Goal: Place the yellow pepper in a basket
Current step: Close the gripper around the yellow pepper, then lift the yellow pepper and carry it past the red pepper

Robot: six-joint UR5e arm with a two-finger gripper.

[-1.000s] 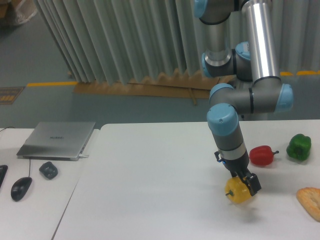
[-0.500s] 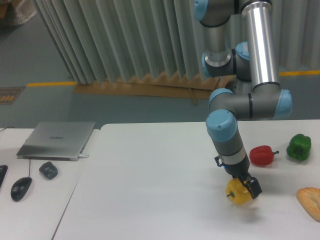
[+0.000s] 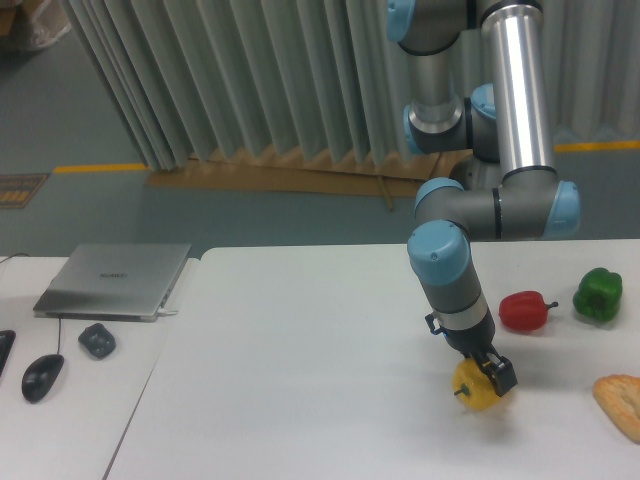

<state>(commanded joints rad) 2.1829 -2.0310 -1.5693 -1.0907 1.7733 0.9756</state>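
The yellow pepper (image 3: 476, 389) is glossy and lobed, with its short dark stem pointing left. It is low over the white table (image 3: 300, 380), right of centre. My gripper (image 3: 492, 373) comes down at a slant from the upper left and is shut on the pepper's top right side. No basket shows in this view.
A red pepper (image 3: 524, 310) and a green pepper (image 3: 597, 294) lie on the table to the right. A piece of bread (image 3: 621, 403) lies at the right edge. A closed laptop (image 3: 115, 280), a small dark object (image 3: 97, 340) and a mouse (image 3: 42, 376) sit on the left table.
The arm has shifted slightly to the left and the gripper has moved a little with the yellow pepper still in it. The other things have not moved.
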